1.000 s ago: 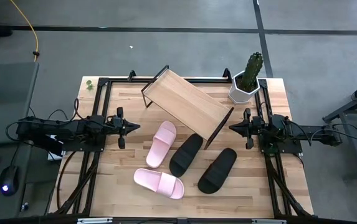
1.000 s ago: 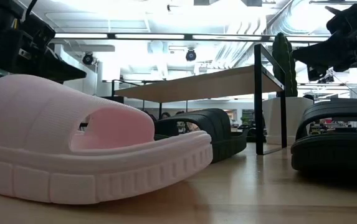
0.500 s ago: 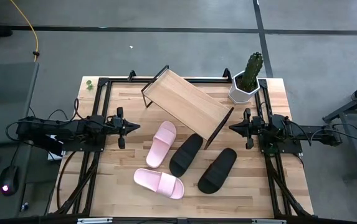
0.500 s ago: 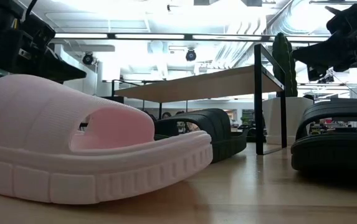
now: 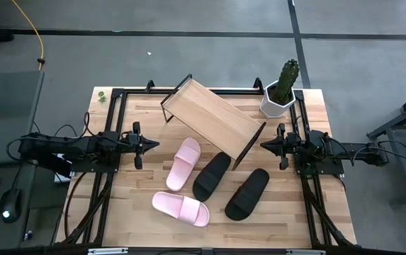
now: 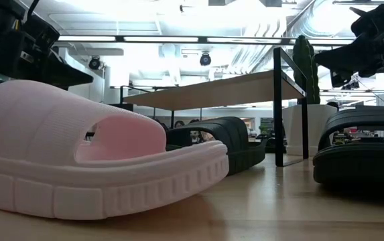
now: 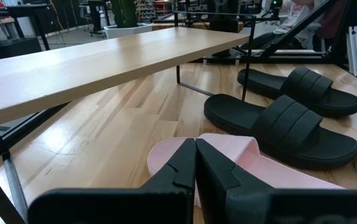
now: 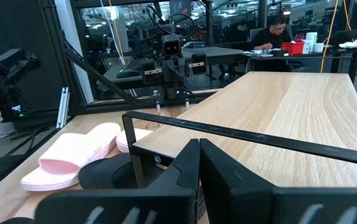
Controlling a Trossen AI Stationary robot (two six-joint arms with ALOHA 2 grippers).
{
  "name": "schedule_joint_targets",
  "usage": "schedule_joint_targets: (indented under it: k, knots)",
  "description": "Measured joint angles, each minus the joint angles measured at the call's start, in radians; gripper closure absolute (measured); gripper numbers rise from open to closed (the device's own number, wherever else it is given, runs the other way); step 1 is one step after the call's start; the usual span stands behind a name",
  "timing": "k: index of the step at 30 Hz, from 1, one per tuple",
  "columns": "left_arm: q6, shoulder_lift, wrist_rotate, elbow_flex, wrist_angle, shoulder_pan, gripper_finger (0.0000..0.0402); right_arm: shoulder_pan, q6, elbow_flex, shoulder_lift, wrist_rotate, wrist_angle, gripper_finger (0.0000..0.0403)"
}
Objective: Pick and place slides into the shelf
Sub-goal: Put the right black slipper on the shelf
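You have the wooden worktop (image 5: pixel 132 212) under both arms, and the biggest thing on it is the shelf (image 5: pixel 213 117), a slanted light board on a thin black frame, set at an angle across the far middle. Its board is bare.

All four slides lie on the worktop on the near side of the shelf. One pink slide (image 5: pixel 183 163) lies just beside the shelf's near edge; the other pink slide (image 5: pixel 181 208) lies nearer the front edge, turned across. One black slide (image 5: pixel 211 175) lies right beside the first pink one, its far end by the shelf's frame. The second black slide (image 5: pixel 247 193) lies to its right, apart from it.

A white pot with a cactus (image 5: pixel 280 91) stands at the far right corner, near the shelf's right end.

Your left tool (image 5: pixel 153 144) sits at the left side of the worktop, fingers pressed together, holding nothing, pointing toward the pink slide. Your right tool (image 5: pixel 264 144) sits at the right side, close to the shelf's right end, fingers likewise closed and empty.
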Motion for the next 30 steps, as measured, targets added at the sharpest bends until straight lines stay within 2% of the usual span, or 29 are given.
schedule_joint_targets:
  k: [12,25,30]
  knots:
    - [0.000,0.000,0.000,0.000,0.000,0.000,0.0401,0.000,0.002,0.000,0.000,0.000,0.000,0.0402]
    - [-0.002,0.000,0.000,0.000,0.004,0.000,0.0401,0.000,0.084,0.000,0.000,0.000,0.000,0.0402]
    - [-0.087,0.000,0.000,0.000,0.005,0.000,0.0401,0.000,0.085,0.000,0.000,0.000,0.000,0.0402]
